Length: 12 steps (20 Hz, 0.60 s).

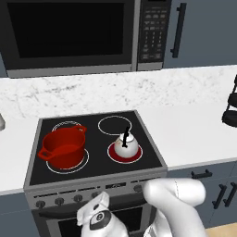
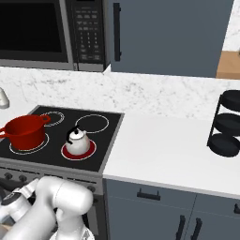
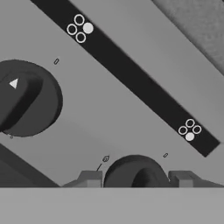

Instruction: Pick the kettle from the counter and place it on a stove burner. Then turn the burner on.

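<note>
Kettle [image 1: 126,144] sits on the glowing red front burner [image 1: 125,153], off the desk [image 1: 194,129]. My tool [image 3: 135,179] straddles a knob [image 3: 134,173], half open around it. Risk now: overturning, or nudging the neighbouring knob [image 3: 24,98], the red pot's [image 1: 64,147] perhaps.

Silvery-white kettle [image 1: 126,145], black handle, on glowing red burner [image 1: 124,155]; red pot [image 1: 64,148]; black stove [image 1: 55,121]; white tabletop [image 1: 194,132]; grey-veined backsplash [image 1: 92,95].

Small silvery kettle [image 1: 126,145] upright on the glowing red front-right burner [image 1: 115,157], white counter [image 1: 199,132] alongside
</note>
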Available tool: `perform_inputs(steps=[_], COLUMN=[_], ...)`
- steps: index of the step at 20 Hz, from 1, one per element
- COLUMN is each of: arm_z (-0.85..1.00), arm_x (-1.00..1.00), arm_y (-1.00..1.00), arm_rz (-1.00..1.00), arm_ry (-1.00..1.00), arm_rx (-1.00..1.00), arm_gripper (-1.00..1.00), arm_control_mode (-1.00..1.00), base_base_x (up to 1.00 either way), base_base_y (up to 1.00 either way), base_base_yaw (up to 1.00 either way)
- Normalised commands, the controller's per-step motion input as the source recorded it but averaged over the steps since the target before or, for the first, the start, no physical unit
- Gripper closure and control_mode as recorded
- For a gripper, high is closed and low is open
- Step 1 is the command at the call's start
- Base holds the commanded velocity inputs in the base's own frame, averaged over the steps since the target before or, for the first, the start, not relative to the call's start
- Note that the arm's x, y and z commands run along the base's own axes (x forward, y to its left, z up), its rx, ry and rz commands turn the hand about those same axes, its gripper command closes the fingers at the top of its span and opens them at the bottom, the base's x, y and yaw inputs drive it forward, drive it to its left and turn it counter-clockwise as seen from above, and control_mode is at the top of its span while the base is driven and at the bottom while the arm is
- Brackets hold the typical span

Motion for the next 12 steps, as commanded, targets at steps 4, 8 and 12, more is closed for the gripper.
perform_inputs(steps=[4, 8, 12], arm_z=[0.0, 0.0, 0.0], arm_x=[0.01, 0.0, 0.0], arm_y=[0.44, 0.38, 0.03], arm_rz=[0.0, 0.0, 0.0], arm_ry=[0.18, 0.11, 0.0], arm_rx=[-0.35, -0.3, -0.02], arm_gripper=[1.0, 1.0, 1.0], arm_control_mode=[-1.0, -1.0, -1.0], base_base_x=[0.0, 0.0, 0.0], base_base_y=[0.0, 0.0, 0.0], base_base_yaw=[0.0, 0.0, 0.0])
